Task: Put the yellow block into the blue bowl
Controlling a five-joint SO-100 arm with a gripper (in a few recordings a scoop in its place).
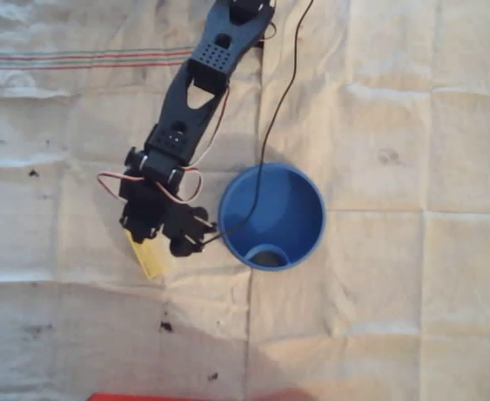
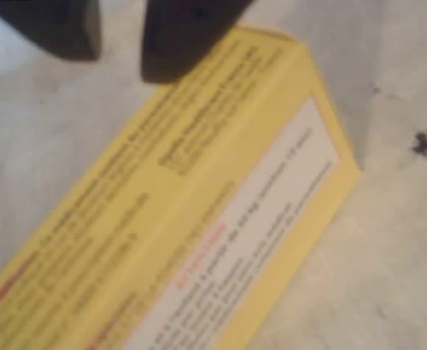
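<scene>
Approach step: the gripper [image 1: 149,242] hovers over the yellow block [image 1: 148,256], which lies on the cloth-covered desk [image 1: 395,100] left of the blue bowl [image 1: 272,216]. The fingers [image 2: 188,33] do not grip it. Next: secure, lift, carry bowlward.

From overhead you get soft, even, slightly warm light, bright enough to wash out the cloth [image 1: 395,109] toward the right. The arm [image 1: 186,125] throws only a faint shadow, and the blue bowl [image 1: 272,215] is darker on its inner right wall. Detail is mildly soft throughout. Your wrist view is dimmer and heavily blurred; print on the yellow block [image 2: 199,211] is unreadable.
</scene>
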